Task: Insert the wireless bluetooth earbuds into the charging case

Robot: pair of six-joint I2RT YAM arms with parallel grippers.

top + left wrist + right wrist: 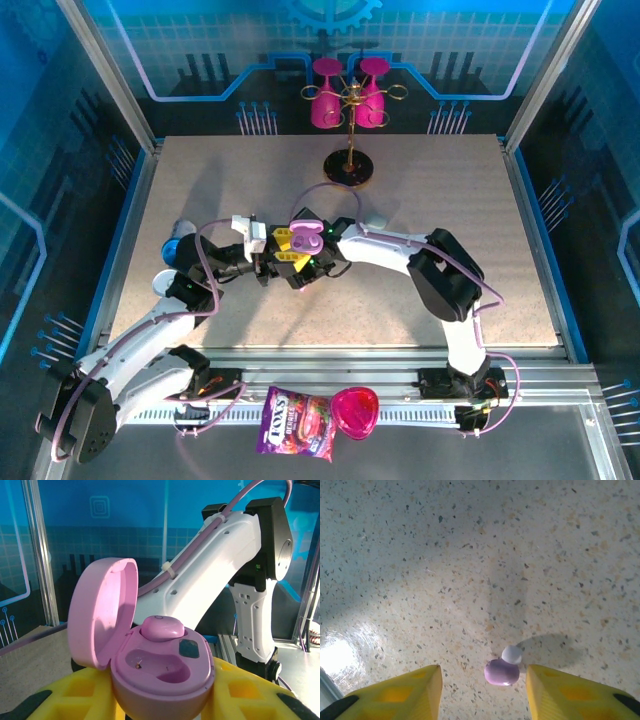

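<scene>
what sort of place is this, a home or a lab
Most likely a robot test booth, not a home: a speckled table fenced by metal frame posts, blue circuit-pattern wall panels, and two white robot arms bolted at its near edge.

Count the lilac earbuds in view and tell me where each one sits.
2. One earbud sits in the open charging case's far socket; the other lies loose on the table, between the fingers of the right tool. More may be hidden.
</scene>
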